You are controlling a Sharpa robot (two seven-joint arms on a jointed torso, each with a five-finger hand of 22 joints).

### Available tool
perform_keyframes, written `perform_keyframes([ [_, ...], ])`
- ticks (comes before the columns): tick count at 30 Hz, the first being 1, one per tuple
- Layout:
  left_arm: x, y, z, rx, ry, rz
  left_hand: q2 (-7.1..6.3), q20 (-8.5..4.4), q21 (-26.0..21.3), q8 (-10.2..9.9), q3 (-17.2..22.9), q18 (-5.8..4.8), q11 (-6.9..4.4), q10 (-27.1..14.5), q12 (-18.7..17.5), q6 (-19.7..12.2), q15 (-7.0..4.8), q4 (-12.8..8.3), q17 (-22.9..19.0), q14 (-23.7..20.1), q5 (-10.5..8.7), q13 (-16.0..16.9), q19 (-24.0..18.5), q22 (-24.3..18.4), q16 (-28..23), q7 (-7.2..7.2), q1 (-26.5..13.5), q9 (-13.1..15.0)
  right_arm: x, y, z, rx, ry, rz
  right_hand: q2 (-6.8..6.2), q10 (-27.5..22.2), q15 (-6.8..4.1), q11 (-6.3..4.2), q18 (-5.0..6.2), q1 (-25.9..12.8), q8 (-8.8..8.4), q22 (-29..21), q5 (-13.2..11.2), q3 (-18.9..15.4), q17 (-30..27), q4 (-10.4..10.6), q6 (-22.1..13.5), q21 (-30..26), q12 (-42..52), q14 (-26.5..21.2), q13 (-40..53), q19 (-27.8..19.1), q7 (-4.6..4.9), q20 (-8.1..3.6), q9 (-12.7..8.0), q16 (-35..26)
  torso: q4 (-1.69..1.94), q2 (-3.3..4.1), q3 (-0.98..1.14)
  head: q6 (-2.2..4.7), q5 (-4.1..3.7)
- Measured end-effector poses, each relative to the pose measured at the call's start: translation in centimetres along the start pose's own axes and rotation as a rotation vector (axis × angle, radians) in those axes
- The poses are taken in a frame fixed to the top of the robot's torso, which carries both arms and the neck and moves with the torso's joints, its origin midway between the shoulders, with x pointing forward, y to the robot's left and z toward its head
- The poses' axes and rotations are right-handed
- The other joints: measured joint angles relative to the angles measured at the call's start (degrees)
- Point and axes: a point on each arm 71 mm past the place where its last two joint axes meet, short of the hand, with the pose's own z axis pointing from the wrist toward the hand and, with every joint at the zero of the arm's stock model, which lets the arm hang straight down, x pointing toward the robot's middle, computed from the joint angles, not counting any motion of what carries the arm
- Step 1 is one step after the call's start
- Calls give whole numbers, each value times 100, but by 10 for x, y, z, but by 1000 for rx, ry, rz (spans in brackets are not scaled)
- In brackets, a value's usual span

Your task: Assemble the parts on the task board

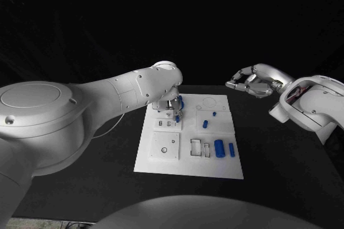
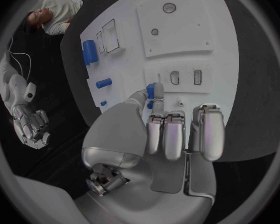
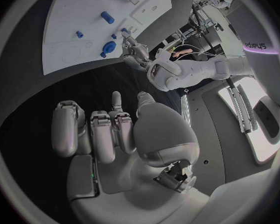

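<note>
Your left arm (image 1: 107, 97) is reaching in from the left, bending at a broad white elbow, and it is carrying its left hand (image 1: 173, 109) low with the fingers pointing down. In the left wrist view the fingers (image 2: 166, 134) are lying close together, and the thumb and a fingertip are pinching a small blue part (image 2: 151, 91). Your right arm (image 1: 315, 107) is coming in from the right, and your right hand (image 1: 249, 82) is hanging raised, its fingers (image 3: 102, 134) curling inward and holding nothing.

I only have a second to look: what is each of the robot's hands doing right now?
Left hand: pinching a small blue part over the task board.
Right hand: holding nothing, fingers curled in, off the board.
</note>
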Motion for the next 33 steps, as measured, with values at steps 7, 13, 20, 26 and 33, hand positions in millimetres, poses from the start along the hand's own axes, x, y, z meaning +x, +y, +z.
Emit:
perform_keyframes([
  [7, 1, 0, 0, 4, -6, 2, -211, -21, 0, 142, 443, 0, -1, 1, 0, -25, 0, 3, 0, 0, 44, 0, 21, -1, 0, -19, -181, 348, 0, -1, -1, 2, 0, 0, 23, 0, 0, 0, 0, 23, 0, 0, 0, 0, 0, 0, 12, -32, 0, 0, 0, -28, 12, 10, 0, 0, 2, 0, -1, 0, 16],
  [13, 4, 3, -1, 14, -12, 7, -365, -21, 0, 231, 818, 1, 0, 1, 0, -41, 1, 14, 1, 0, 46, -1, 21, -1, 0, -19, -336, 595, -1, -2, -1, 6, 0, 0, 6, 0, 0, 0, 0, 39, 0, -1, 0, 0, -1, 0, 40, -32, 0, 0, 0, -27, 2, 10, -1, 0, 5, -5, -1, 0, 30],
  [20, 8, 6, -6, 33, -20, 17, -433, -21, 0, 267, 984, 0, 0, 1, 0, -50, 1, -7, 4, 0, 46, -1, 21, -1, 0, -9, -405, 724, -1, -3, -2, 10, 0, 0, -15, 0, 0, 0, -1, 120, 0, -1, 0, 0, -1, 0, 39, -55, 0, 0, 0, -48, 2, -11, -1, 0, 7, -7, -3, 0, 43],
  [26, 7, 14, -14, 48, -37, 24, -462, -21, 0, 267, 1035, 1, 1, 1, 0, -49, 1, -9, 4, 0, 44, -1, 21, -2, 0, -8, -435, 774, -1, -5, -2, 14, -1, -1, -37, 0, 0, 0, -1, 142, 0, -1, 0, 0, -2, 0, 40, -89, 0, 0, 0, -55, 2, -3, -2, 0, 7, -7, -3, 0, 71],
  [33, 8, 30, -19, 52, -65, 16, -486, -20, 0, 267, 1075, 1, 1, 0, 0, -49, 2, 15, 3, 0, 43, -1, 21, -2, 0, -7, -459, 788, 1, -6, -1, 17, 3, -2, -14, 0, 0, 0, -1, 165, 0, -1, 0, 0, -2, 0, 40, -112, 0, 0, 0, -90, 2, -10, -2, 0, 7, -13, -2, 0, 125],
])
